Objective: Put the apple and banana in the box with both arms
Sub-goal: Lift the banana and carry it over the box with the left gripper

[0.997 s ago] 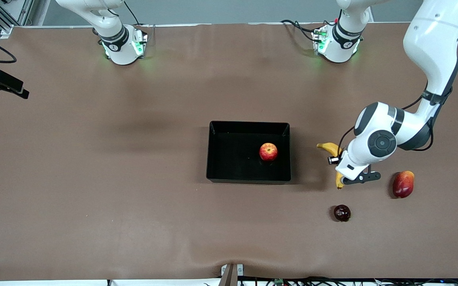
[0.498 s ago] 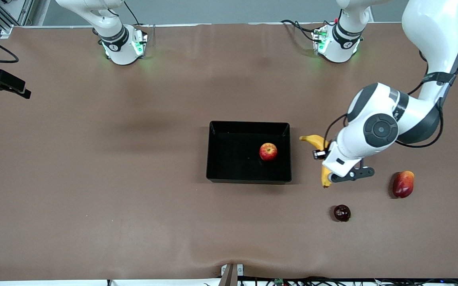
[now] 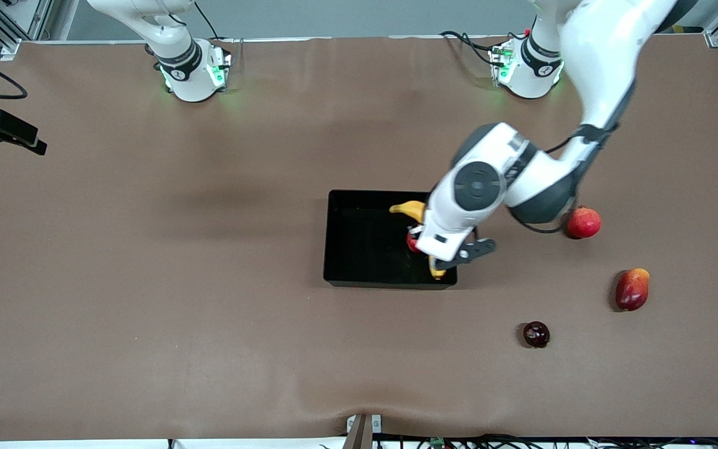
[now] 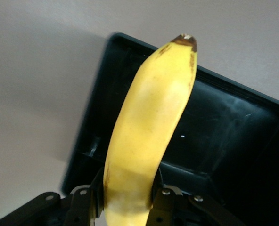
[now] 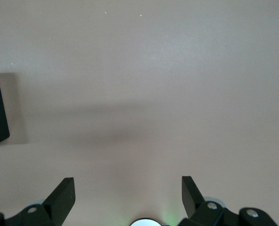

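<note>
Brown matting covers the worktop (image 3: 209,280), and at its middle sits the glossy black box (image 3: 359,249), well clear of every edge. The left arm reaches in from its base at the top edge and holds its tool (image 3: 437,249) over the box's end toward the left arm's side; the right tool (image 5: 127,197) waits with fingers spread above bare worktop near the right arm's end. The left tool is clamped on the banana (image 4: 144,136), gripped near its middle so an end sticks out on each side. The apple (image 3: 411,242) lies in the box, mostly hidden under the wrist.

Judging from this, the main risk is a release straight onto the apple: the banana could rock, roll against the low wall and slide out. The banana may also swing or slip in the grip. The pomegranate (image 3: 583,222), mango (image 3: 632,289) and dark plum-like fruit (image 3: 536,334) toward the left arm's end seem out of harm's way.
</note>
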{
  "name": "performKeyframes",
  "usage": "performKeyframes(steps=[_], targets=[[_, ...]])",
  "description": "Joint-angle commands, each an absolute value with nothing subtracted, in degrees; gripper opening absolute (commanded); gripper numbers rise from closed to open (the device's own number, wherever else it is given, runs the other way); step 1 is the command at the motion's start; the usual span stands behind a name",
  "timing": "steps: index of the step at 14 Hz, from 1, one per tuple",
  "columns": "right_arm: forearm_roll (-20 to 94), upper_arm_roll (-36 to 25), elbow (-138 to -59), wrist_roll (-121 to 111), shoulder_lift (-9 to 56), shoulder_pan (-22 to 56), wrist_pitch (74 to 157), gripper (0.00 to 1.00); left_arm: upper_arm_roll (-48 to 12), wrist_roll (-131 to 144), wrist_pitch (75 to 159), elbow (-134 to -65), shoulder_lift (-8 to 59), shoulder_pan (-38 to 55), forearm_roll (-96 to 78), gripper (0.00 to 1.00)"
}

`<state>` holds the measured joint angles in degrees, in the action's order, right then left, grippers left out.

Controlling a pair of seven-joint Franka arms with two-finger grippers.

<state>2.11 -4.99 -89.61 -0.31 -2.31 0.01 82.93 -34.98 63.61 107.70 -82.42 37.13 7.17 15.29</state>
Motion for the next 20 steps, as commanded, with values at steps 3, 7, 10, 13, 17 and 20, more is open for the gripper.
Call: performKeyframes(steps=[3, 7, 10, 13, 17, 20], targets=[[2.29, -4.92, -89.12, -0.35, -1.93, 0.00, 83.67, 1.00, -26.21, 71.71, 112.06, -77.00, 41.65, 19.14, 14.77, 0.02], [2.29, -4.92, -89.21, -0.35, -1.67, -0.09, 83.67, 1.00, -23.64, 77.07, 116.27, -76.11, 45.08, 23.63, 14.59, 0.02], [2.29, -4.92, -89.21, -0.35, -1.67, -0.09, 83.58, 1.00, -23.64, 79.36, 119.70, -76.03, 47.10, 24.96, 14.68, 0.02], [2.29, -4.92, -89.21, -0.35, -1.58, -0.09, 83.58, 1.00, -23.56, 79.37, 120.93, -76.03, 48.34, 25.66, 14.68, 0.03], [2.29, -4.83, -89.21, -0.35, -1.58, 0.26, 83.58, 1.00, -23.56, 79.28, 123.83, -75.94, 50.27, 26.10, 14.68, 0.07], [2.29, -4.83, -89.30, -0.35, -1.58, 0.26, 83.50, 1.00, -23.55, 78.84, 125.51, -75.94, 51.41, 26.10, 14.76, 0.08]])
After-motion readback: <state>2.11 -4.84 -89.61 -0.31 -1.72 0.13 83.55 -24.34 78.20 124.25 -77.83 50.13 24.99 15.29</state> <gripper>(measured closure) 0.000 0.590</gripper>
